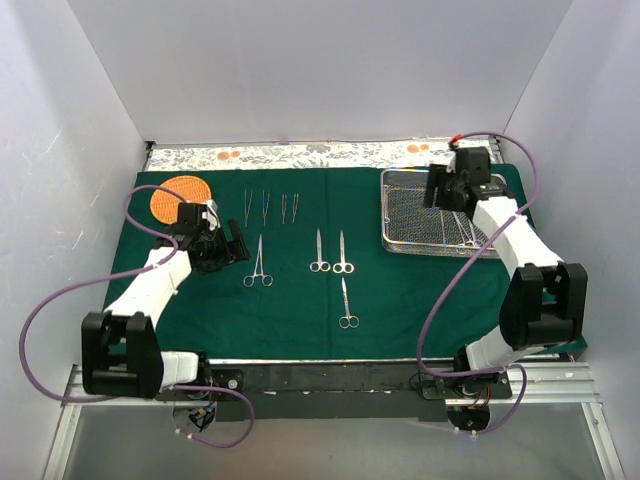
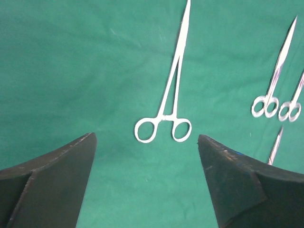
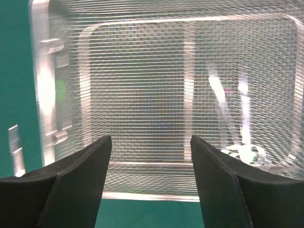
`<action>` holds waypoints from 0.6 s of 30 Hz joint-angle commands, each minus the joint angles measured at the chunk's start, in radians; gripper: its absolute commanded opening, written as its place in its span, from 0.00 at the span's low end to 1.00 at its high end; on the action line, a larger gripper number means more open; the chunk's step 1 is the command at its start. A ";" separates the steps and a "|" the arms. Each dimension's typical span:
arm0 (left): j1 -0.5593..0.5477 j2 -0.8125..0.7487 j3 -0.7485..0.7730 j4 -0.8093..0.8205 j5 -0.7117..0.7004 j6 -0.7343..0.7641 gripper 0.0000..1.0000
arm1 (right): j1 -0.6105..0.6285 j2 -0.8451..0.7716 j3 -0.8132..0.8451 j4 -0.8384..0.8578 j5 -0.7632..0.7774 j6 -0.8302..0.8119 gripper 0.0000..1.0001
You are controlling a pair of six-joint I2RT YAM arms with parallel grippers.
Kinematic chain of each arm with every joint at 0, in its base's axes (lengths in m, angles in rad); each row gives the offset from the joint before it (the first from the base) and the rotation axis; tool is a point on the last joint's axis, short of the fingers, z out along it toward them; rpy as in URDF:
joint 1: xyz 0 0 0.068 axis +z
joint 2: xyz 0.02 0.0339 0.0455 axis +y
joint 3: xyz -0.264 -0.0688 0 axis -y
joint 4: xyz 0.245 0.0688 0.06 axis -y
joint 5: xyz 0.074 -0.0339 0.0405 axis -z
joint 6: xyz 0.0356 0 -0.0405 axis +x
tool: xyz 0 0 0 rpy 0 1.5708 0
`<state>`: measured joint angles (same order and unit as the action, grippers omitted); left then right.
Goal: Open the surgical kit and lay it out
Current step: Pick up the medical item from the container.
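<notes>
The dark green cloth wrap [image 1: 400, 295] lies spread flat over the table. On it lie steel forceps [image 1: 258, 264], three scissors [image 1: 343, 253] and several tweezers [image 1: 265, 206], laid out in rows. My left gripper [image 1: 236, 246] hovers open just left of the forceps. In the left wrist view the forceps [image 2: 172, 90] lie ahead of that gripper [image 2: 146, 141], and nothing is between its fingers. The silver wire-mesh tray [image 1: 384, 212] stands at the back right. My right gripper [image 1: 441, 190] is open above it. An instrument [image 3: 243, 153] lies in the tray [image 3: 40, 85], to the right of the gripper [image 3: 151, 140].
A round woven orange mat [image 1: 176, 198] sits at the cloth's back left corner, right behind the left arm. A patterned strip [image 1: 300, 155] runs along the back edge. White walls close in the left, right and back sides.
</notes>
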<state>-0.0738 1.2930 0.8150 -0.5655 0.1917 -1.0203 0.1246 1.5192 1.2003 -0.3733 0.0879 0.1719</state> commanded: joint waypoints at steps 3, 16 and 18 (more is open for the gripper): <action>0.005 -0.165 -0.094 0.127 -0.208 -0.026 0.95 | -0.144 0.125 0.096 -0.107 0.026 -0.031 0.70; -0.017 -0.162 -0.106 0.181 -0.202 -0.015 0.95 | -0.258 0.328 0.120 -0.157 -0.033 -0.089 0.42; -0.020 -0.164 -0.106 0.182 -0.202 -0.015 0.95 | -0.263 0.337 0.125 -0.157 -0.045 -0.097 0.36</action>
<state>-0.0822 1.1435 0.7128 -0.4099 0.0078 -1.0374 -0.1219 1.8462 1.2865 -0.5259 0.0769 0.1032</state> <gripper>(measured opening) 0.946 0.389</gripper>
